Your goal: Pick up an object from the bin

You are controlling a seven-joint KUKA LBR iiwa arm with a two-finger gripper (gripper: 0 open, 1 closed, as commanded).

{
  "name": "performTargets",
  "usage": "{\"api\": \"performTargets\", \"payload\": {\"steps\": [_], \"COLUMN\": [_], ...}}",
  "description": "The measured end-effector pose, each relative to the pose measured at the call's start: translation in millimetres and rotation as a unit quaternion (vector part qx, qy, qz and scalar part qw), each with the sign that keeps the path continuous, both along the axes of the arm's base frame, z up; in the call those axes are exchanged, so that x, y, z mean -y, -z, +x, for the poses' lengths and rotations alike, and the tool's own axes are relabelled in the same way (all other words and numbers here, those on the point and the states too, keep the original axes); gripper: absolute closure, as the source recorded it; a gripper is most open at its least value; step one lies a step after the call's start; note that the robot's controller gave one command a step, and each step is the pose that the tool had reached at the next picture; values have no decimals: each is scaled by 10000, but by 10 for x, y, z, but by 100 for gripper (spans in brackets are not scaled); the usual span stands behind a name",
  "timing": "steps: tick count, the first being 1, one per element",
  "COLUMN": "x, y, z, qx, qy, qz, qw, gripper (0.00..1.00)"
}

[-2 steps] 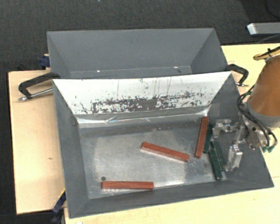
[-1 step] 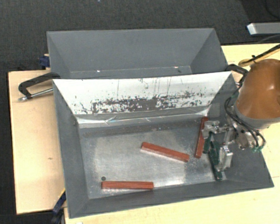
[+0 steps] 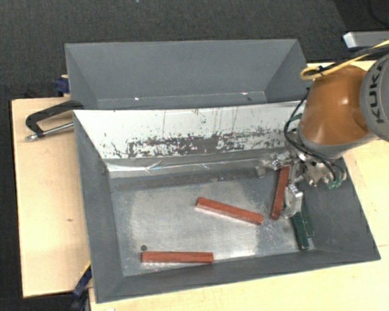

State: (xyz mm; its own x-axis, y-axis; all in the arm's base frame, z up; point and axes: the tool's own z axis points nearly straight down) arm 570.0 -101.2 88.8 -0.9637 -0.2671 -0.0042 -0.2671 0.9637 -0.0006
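Orange wrist cover (image 3: 332,110) rides highest, at the frame's right. Below it the gripper (image 3: 288,194) looks clenched on a tilted red stick (image 3: 278,192) at the bin (image 3: 175,86) floor's right side. I'd lift straight up, clear of the green sticks (image 3: 301,231) just below. Count: 3 red sticks, 2 green, 1 tiny black bit (image 3: 143,249).

You are watching a robotics lab.
A KUKA arm (image 3: 332,114) is hanging over a grey metal bin (image 3: 174,72), dark carpet (image 3: 170,12) behind.
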Motion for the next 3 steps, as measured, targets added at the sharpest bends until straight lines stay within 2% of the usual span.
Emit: {"api": "performTargets", "payload": {"steps": [1, 2, 3], "x": [-94, -129, -130], "y": [84, 124, 124], "z": [181, -18, -17], "qx": [-10, -15, -15], "qy": [861, 1366, 1364], "qz": [8, 9, 8], "qw": [9963, 9906, 9907], "gripper": [100, 0, 0]}}
